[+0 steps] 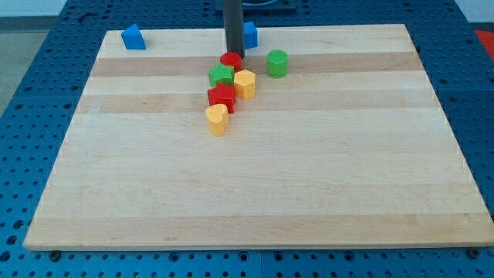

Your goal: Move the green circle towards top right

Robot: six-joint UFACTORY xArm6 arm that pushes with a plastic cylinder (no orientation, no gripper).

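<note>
My tip [234, 55] stood just behind the red circle [230, 59], left of the green circle [277, 63]. It carried no hand, so it should push low from the left.

The dark rod is hanging straight down from the view's top edge, upright; my tip [234, 55] is sitting at the far edge of the red circle [230, 60], touching or just beside it; the arm above is lying out of frame.
</note>
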